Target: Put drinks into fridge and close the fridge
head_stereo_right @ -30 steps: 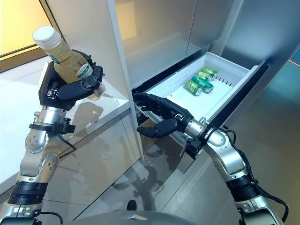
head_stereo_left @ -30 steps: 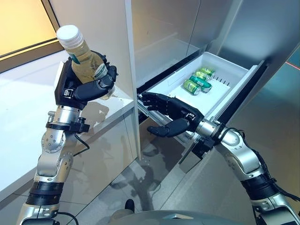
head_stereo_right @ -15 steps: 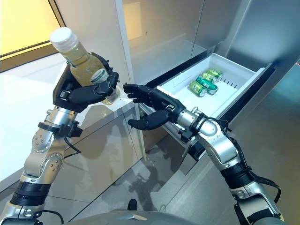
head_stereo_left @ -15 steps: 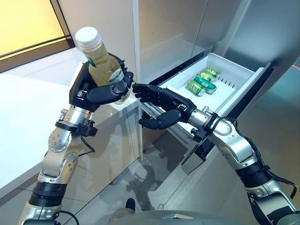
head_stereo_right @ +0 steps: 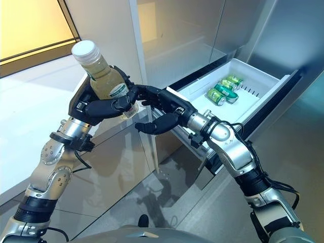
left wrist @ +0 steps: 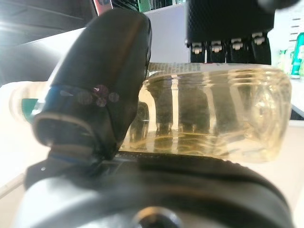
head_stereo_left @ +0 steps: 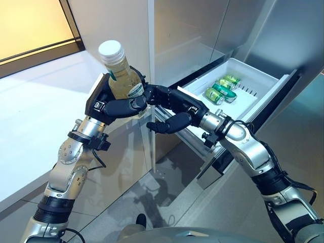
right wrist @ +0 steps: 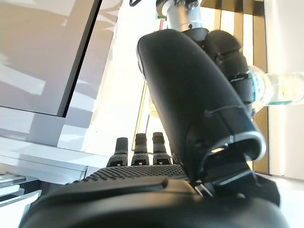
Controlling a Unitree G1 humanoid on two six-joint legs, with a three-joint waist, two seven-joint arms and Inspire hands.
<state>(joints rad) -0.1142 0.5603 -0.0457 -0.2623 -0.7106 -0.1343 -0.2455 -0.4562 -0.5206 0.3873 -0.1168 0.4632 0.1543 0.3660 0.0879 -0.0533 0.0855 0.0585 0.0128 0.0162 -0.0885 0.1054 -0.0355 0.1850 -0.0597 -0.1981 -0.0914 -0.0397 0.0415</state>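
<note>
Left eye view: the bottle [head_stereo_left: 120, 73] sits at upper centre-left of the frame, tilted with its white cap [head_stereo_left: 110, 49] toward the upper left and its base toward the lower right. It holds pale yellow liquid and has a green and white label. The left hand [head_stereo_left: 115, 104] grips it around the lower body, fingers [head_stereo_left: 130, 105] curled over the label side; in the left wrist view the thumb [left wrist: 102, 80] lies across the near side of the clear bottle body and the fingers wrap the far side.

The right hand [head_stereo_left: 172, 107] reaches in from the right at frame centre. Its straight, spread fingers [head_stereo_left: 154, 95] meet the bottle's lower end, right beside the left hand's fingers, while its thumb [head_stereo_left: 163, 124] hangs apart below, touching nothing. Whether the fingertips actually press on the bottle cannot be told. In the right wrist view the thumb stands up large and the fingers lie flat in a row, not closed round anything.

Behind and to the right of the hands, in the upper right of the frame, a white drawer [head_stereo_left: 255, 101] stands pulled out of the fridge [head_stereo_left: 202, 25]. Green cans [head_stereo_left: 220, 89] lie on their sides in it, close together near its middle. Left of the fridge a white table [head_stereo_left: 35, 101] fills the left side of the frame, and the bottle is held above its right edge, well apart from the drawer.
</note>
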